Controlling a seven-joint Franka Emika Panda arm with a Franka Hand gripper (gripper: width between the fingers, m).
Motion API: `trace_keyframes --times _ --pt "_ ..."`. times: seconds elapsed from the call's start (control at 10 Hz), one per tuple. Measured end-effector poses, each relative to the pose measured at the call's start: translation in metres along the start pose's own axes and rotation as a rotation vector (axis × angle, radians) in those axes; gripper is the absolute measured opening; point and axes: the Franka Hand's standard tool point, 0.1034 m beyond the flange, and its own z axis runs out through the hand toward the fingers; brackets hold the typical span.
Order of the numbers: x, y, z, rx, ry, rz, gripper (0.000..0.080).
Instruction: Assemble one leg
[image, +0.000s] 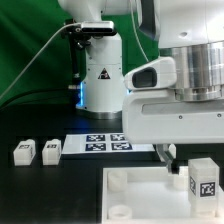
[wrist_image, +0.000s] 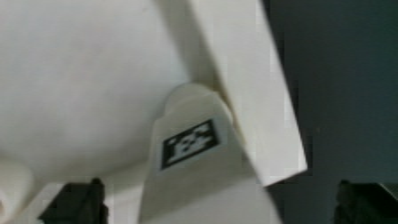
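Three legs in view: one spare leg (image: 24, 152) and a second spare leg (image: 50, 150) lie side by side on the black tabletop (image: 60, 195), well apart from the arm, judged to be staged there for later steps.
Task part: the leg (image: 205, 180) stands upright at the tray's end on the exterior view's right, marker face toward the camera.
Tool position: the tool (image: 168, 160) hangs just beside the leg, pointing down at it.
Tool state: released. In the wrist view the dark fingertips (wrist_image: 75, 200) sit well apart, and the leg shows in the gap ahead of them with neither pad touching it.
Reason for pose: judged as alignment for a grasp across the leg's sides.
Tray: the tray (image: 150, 200) lies flat with a round socket (image: 117, 180) facing up, ready to receive a leg.
Marker board: the marker board (image: 105, 143) lies flat behind the tray and carries tags only.
Undetermined: whether the leg is seated in a socket.
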Motion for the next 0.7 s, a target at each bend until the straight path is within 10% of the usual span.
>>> trace_keyframes --times 0.1,0.3,0.7 --pt "-0.0008 -0.0016 0.0033 -0.008 -0.004 -0.073 0.0649" --pt "-0.0004 -0.0011 0.0027 -0.007 -0.002 -0.049 0.0388" --pt "0.0002 -0.0006 0.0023 -0.006 -0.001 0.226 0.0291"
